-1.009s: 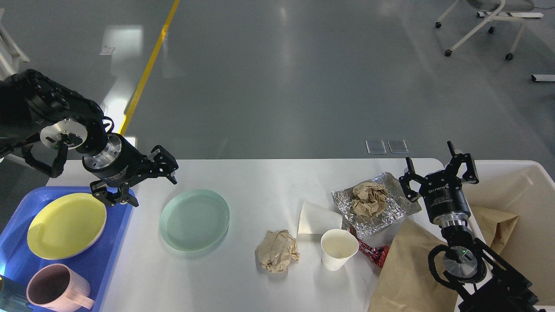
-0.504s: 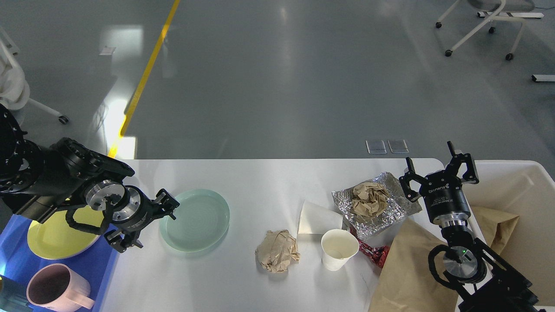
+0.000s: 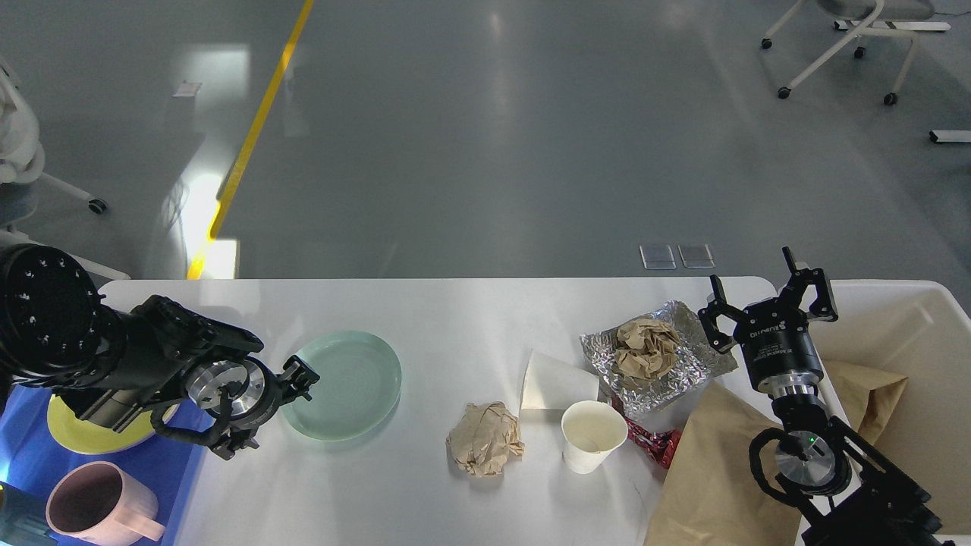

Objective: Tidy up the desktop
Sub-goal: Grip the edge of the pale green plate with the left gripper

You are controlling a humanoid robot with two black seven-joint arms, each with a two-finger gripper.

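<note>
The desktop (image 3: 455, 318) fills the lower view and carries one pale green plate (image 3: 343, 384), two crumpled brown paper balls (image 3: 485, 439), one white paper cup (image 3: 592, 435) and one foil sheet (image 3: 683, 364). The left gripper (image 3: 281, 406) sits at the green plate's left rim, and I cannot tell how its fingers stand. The right gripper (image 3: 770, 299) hovers spread, holding nothing, beside the cream bin (image 3: 910, 303); one yellow plate (image 3: 98, 432) and one pink mug (image 3: 98, 504) rest on the blue tray (image 3: 30, 455).

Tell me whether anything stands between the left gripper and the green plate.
Nothing visible does. The left gripper sits right at the near-left rim of the green plate on the desktop. Whether its fingers already touch the rim cannot be told. The crumpled brown paper lies on the plate's far side, well clear.
</note>
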